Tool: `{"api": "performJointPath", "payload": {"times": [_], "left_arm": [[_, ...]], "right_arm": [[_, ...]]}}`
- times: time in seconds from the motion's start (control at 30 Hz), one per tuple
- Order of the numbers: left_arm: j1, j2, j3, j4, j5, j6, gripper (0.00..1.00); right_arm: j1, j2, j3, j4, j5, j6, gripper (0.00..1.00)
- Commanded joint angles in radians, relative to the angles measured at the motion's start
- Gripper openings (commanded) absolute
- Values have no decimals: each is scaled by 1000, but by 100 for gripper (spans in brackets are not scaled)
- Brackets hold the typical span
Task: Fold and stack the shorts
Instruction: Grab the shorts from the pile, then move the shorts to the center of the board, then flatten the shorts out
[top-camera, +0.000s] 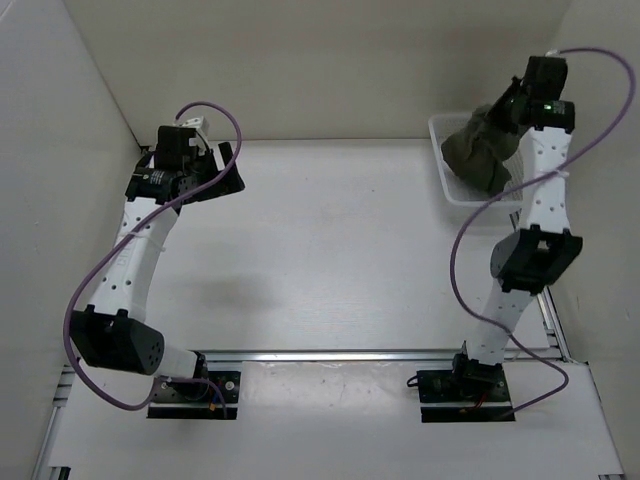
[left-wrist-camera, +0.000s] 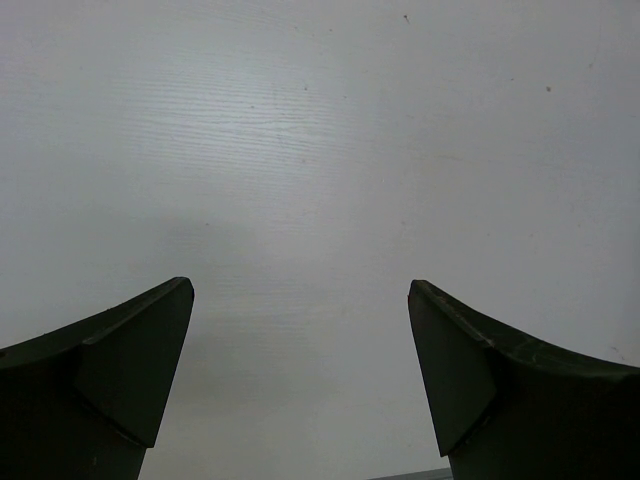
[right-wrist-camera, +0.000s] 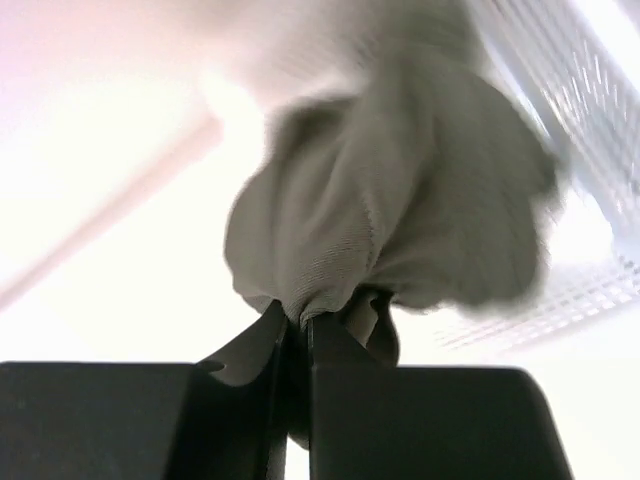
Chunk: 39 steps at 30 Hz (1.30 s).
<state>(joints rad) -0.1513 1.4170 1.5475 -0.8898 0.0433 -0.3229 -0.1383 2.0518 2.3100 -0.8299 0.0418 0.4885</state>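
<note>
The right gripper (right-wrist-camera: 297, 322) clamps the bunched shorts (top-camera: 480, 155) over the white basket (top-camera: 436, 150); the left gripper (left-wrist-camera: 300, 300) hovers, fingers apart. A high lift should clear the rim.

A: What carries everything?
B: A white table (top-camera: 330, 240) (faint wood grain shows just under the left gripper (left-wrist-camera: 300, 290)).
A: And on it?
B: One white mesh basket (top-camera: 440, 160), sitting flat, directly below the right gripper (right-wrist-camera: 298, 318).
</note>
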Motion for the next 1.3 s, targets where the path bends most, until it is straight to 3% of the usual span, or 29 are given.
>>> {"api": "performJointPath", "payload": {"times": [0.0, 0.23, 0.37, 0.4, 0.43, 0.47, 0.5, 0.53, 0.67, 0.73, 0.77, 0.8, 0.83, 0.87, 0.93, 1.0, 1.1, 1.2, 1.27], "left_arm": [[-4, -76, 34, 8, 15, -19, 100], [6, -79, 127, -116, -6, -57, 100], [15, -84, 160, -176, -46, -71, 100], [15, -93, 160, -176, -57, -71, 100], [15, -102, 160, -176, -57, -71, 100], [15, -121, 148, -176, -57, -80, 100], [15, -121, 148, -176, -57, -81, 100], [15, -133, 132, -176, -45, -81, 100], [15, -124, 103, -202, 4, -35, 100], [-7, -115, 74, -202, 30, -34, 97], [-25, -115, 53, -193, 49, -34, 94], [-39, -124, -5, -183, 62, -34, 89], [-53, -124, -36, -170, 73, -48, 74], [-69, -133, -68, -146, 84, -60, 66], [-117, -124, -159, -126, 84, -102, 56], [-158, -102, -228, -97, 93, -131, 61], [-168, -41, -308, -77, 57, -198, 89], [-122, 51, -342, -77, 21, -264, 99], [-88, 112, -354, -77, 9, -303, 99]], "right_arm": [[95, -251, 78, 60, -138, -71, 0], [314, -455, -4, 69, -166, -107, 0], [494, -557, -280, 130, -175, -97, 0], [525, -568, -429, 143, -175, -108, 1], [555, -578, -505, 172, -175, -108, 7], [613, -578, -579, 190, -175, -108, 23], [635, -567, -674, 190, -190, -108, 58], [649, -532, -698, 190, -209, -108, 70], [637, -536, -742, 110, -145, -99, 80], [611, -586, -797, 110, -119, -79, 74], [583, -602, -817, 101, -109, -79, 64], [568, -616, -840, 101, -97, -68, 48], [545, -645, -894, 101, -97, -51, 34], [545, -657, -923, 92, -97, -51, 13], [534, -680, -1016, 92, -124, -28, 9], [555, -693, -1066, 92, -151, -15, 25], [629, -681, -1098, 123, -132, 4, 55], [716, -609, -1026, 112, -70, -21, 82], [775, -559, -933, 72, 33, -59, 84]]}}
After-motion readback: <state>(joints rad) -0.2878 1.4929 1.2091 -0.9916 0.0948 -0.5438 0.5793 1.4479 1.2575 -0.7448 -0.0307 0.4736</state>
